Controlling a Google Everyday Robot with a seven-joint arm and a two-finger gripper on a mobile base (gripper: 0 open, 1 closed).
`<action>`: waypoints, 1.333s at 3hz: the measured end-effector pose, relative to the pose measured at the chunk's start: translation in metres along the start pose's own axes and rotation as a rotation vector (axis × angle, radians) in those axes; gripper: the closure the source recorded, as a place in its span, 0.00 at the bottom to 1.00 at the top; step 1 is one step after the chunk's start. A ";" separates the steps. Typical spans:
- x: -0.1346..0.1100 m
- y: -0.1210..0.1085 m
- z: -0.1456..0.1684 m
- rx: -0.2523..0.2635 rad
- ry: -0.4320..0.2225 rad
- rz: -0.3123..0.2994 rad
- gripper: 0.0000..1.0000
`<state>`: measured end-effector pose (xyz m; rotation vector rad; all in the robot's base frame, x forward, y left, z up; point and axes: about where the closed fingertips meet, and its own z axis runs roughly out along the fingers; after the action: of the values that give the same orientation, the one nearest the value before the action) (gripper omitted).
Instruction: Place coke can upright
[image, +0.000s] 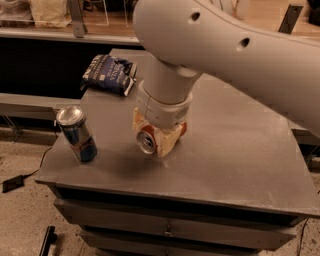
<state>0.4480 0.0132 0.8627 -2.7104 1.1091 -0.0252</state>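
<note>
The coke can (146, 142) lies on its side on the grey table (240, 165), a little left of the middle, with its silver top facing the front left. A bit of its red side shows behind the fingers. My gripper (152, 132) comes down from above on the big white arm and straddles the can. Its cream fingers (169, 142) are closing in on both sides of the can, but it is not yet shut on it. The can's body is mostly hidden by the fingers and wrist.
A taller blue-and-silver can (76, 133) stands upright near the table's front left edge. A dark blue snack bag (107, 74) lies at the back left. A shelf runs behind the table. Floor with a black object (12, 183) lies to the left.
</note>
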 end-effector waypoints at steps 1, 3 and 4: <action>0.005 -0.006 -0.023 0.023 -0.063 0.060 0.96; 0.078 -0.019 -0.085 0.015 -0.531 0.508 1.00; 0.102 -0.019 -0.098 0.054 -0.758 0.647 1.00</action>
<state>0.5249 -0.0633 0.9552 -1.8765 1.5664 0.9503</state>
